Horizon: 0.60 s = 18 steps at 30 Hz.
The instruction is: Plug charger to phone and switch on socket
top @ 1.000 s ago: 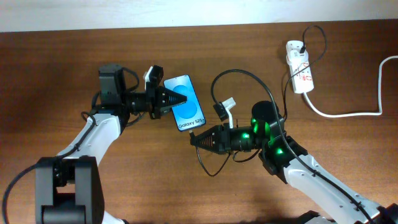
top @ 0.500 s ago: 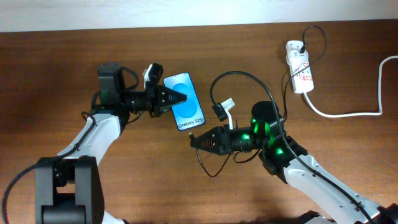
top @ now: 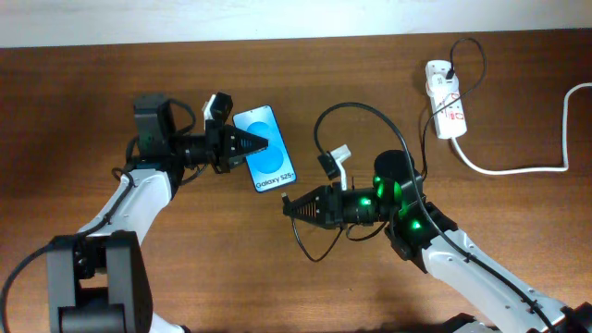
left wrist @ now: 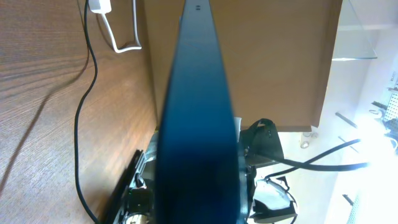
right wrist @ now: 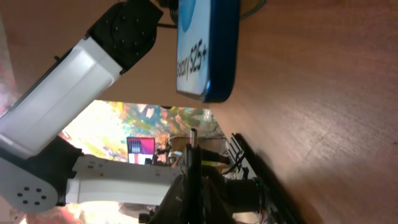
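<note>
**Phone** [top: 265,163]: left of the table's [top: 83,102] middle. Its long axis runs from far-left to near-right. The short end printed "Galaxy S25+" is the near-right end, and it faces your right arm. The phone is held well clear of the wood.

**Left gripper** [top: 246,146]: clamped across the phone's far-left half, coming in from the left side. The left wrist view shows the phone [left wrist: 198,124] edge-on, straight down the grip line.

**Right gripper** [top: 289,206]: closed on the plug end of the charger [top: 356,105]. It sits just beside the phone's printed end, near but not touching. The plug points away from you and slightly left, much like the phone's axis. By my judgement the two lines already roughly agree.

**Charger tip** [right wrist: 192,146]: in the right wrist view it stands up out of the closed jaws, aimed at the phone's [right wrist: 208,50] short end with a gap between. It sits toward the screen side of that end, not at mid-thickness. The port itself is too small to make out.

**Cable**: loops from the right gripper over toward the socket.

**Socket** [top: 447,102]: far right, well apart from both arms. Your right arm is the nearer one, and a white cord [top: 518,169] trails off to the right.

**Note**: the insertion turns on your bringing the tip in line with the phone's long axis and centred on its printed end. The right arm does the closing and the left steadies.
</note>
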Available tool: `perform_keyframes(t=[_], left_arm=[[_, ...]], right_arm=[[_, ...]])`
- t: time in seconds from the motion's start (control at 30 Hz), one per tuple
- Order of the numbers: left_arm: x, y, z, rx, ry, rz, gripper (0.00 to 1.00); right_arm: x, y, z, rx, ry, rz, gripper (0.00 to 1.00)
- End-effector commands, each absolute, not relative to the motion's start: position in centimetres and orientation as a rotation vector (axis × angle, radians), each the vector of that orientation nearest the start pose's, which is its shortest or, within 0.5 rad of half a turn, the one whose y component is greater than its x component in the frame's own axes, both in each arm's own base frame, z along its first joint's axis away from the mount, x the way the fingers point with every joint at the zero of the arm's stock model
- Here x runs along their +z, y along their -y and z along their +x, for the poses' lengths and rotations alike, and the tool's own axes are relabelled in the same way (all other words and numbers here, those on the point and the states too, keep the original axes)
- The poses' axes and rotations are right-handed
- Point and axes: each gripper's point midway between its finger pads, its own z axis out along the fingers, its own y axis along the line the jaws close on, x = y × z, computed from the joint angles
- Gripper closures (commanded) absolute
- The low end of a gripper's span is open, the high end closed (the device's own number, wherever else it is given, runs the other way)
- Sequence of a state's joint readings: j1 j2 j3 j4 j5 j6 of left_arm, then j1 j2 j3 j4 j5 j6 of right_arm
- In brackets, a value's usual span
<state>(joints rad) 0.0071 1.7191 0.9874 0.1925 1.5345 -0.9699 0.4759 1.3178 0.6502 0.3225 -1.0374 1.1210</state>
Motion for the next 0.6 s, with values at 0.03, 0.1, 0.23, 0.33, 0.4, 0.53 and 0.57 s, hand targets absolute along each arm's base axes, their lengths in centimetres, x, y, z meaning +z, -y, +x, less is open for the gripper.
perform_keyframes(t=[0.03,0.1,0.23,0.33,0.4,0.53,0.57], left_arm=[[22.15,16.86,34.80,-2.178,-2.177,0.077,1.00],[22.14,16.86,34.80,-2.179,-2.177,0.077,1.00],[22.14,16.86,34.80,-2.179,-2.177,0.077,1.00],[22.14,16.86,34.80,-2.179,-2.177,0.077,1.00],[22.14,16.86,34.81,-2.178,-2.177,0.076,1.00],[22.14,16.86,34.81,-2.178,-2.177,0.076,1.00],[22.13,16.86,34.82,-2.177,-2.177,0.076,1.00]], right_arm=[[20.50,-28.64,23.21,1.917,-2.320,-0.120,0.96],[20.48,-28.63,23.28,1.909,-2.313,-0.129,0.96],[20.36,-28.58,23.67,1.884,-2.305,-0.115,0.96],[20.33,-28.58,23.71,1.883,-2.306,-0.114,0.96],[20.33,-28.58,23.71,1.883,-2.306,-0.114,0.96],[20.36,-28.59,23.62,1.878,-2.297,-0.141,0.96],[20.37,-28.60,23.57,1.881,-2.297,-0.143,0.96]])
